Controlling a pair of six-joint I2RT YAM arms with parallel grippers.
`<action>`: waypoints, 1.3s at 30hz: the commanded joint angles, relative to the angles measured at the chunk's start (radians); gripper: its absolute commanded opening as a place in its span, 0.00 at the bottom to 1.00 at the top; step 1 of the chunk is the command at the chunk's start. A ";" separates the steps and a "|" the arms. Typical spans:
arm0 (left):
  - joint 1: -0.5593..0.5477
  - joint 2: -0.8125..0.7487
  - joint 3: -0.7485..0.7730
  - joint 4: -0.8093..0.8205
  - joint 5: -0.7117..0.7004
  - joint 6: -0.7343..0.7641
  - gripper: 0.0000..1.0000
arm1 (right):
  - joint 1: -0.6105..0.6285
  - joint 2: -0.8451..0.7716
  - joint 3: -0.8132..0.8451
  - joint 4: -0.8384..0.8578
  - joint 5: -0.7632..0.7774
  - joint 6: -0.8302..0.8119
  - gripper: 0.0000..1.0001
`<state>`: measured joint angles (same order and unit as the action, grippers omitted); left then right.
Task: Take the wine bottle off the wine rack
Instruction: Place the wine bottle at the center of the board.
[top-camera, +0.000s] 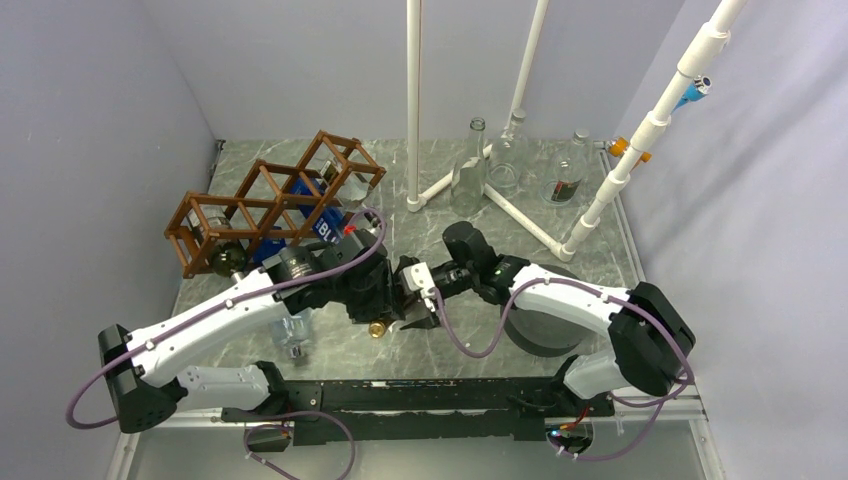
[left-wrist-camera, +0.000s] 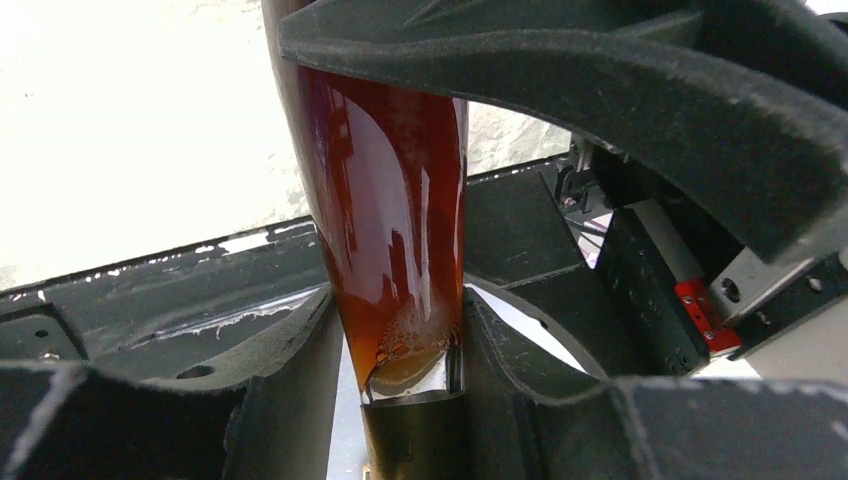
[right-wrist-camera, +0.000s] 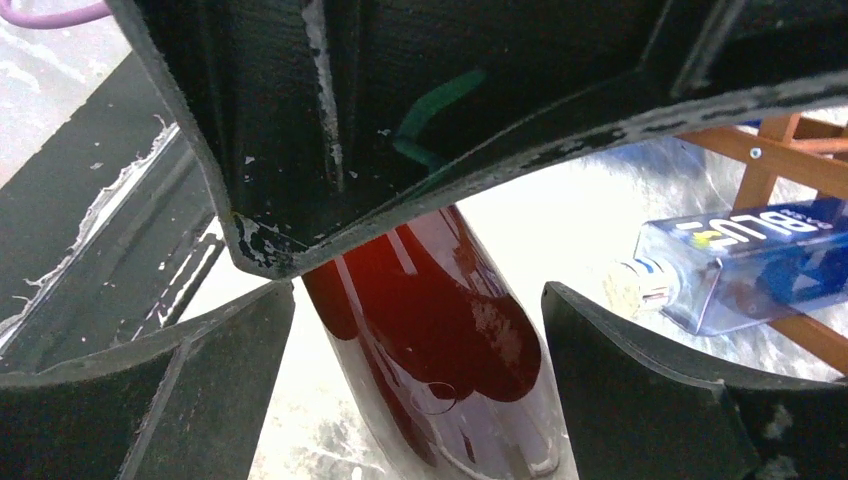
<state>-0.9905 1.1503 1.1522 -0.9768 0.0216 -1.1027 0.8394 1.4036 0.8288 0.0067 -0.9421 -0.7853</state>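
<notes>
- The wine bottle (left-wrist-camera: 390, 230), dark red inside, looks already out of the rack (top-camera: 270, 205). In the top view its gold cap (top-camera: 378, 328) shows over the middle of the bench (top-camera: 440, 345), well apart from the wooden frame.
- A blue bottle (right-wrist-camera: 740, 260) lies in the rack.
- The left hand (left-wrist-camera: 400, 385) is pinching the wine bottle at its narrow neck end, one finger pressed to each side.
- The right hand (right-wrist-camera: 420, 360) is spread wide, with the bottle's body between its fingers and a gap on both sides.
- What seems left is passing the bottle to the right hand. I cannot tell whether the bottle touches the bench.
</notes>
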 joint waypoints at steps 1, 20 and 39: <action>0.034 -0.014 0.104 0.242 0.057 0.045 0.00 | -0.025 -0.031 -0.024 0.135 -0.013 0.061 0.95; 0.131 0.030 0.092 0.348 0.210 0.009 0.00 | -0.103 -0.040 -0.066 0.219 0.014 0.081 0.80; 0.144 0.066 0.089 0.410 0.272 -0.013 0.01 | -0.107 -0.041 -0.068 0.249 0.006 0.122 0.80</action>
<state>-0.8410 1.2415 1.1561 -0.8169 0.2020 -1.1076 0.7345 1.3899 0.7628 0.1864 -0.9211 -0.6857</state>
